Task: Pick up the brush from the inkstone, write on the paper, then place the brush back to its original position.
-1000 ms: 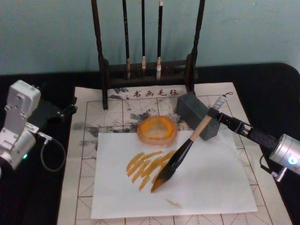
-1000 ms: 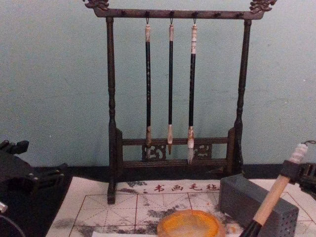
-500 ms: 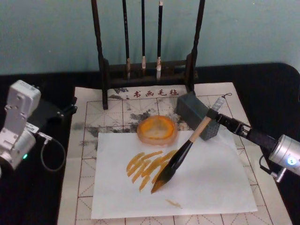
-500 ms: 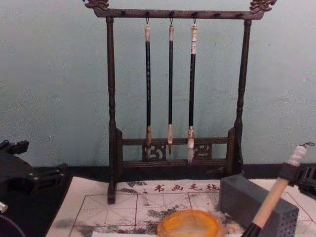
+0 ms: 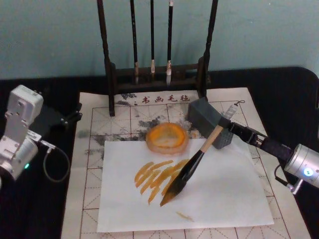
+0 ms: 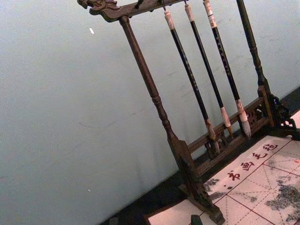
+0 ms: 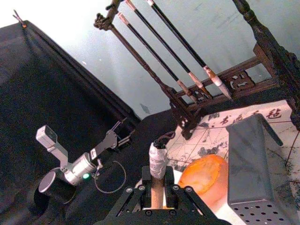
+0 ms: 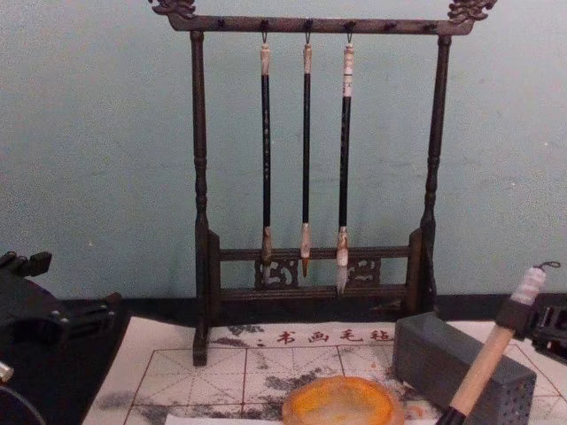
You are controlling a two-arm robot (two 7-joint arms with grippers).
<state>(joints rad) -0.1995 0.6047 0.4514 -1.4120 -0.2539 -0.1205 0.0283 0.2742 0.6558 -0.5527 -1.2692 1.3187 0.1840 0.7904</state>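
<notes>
The right gripper had its fingers clamped on the brush, which was tilted with its bristles touching a white sheet laid over the paper. The inkstone, pale at its centre, sat just behind. A rack held three thin brushes. The left gripper sat at the left with its fingers apart.

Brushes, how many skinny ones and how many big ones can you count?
thin black brushes hanging on the rack: 3
big light-wood brush held in the right gripper, tip on the white sheet: 1
Total: 4 brushes
</notes>
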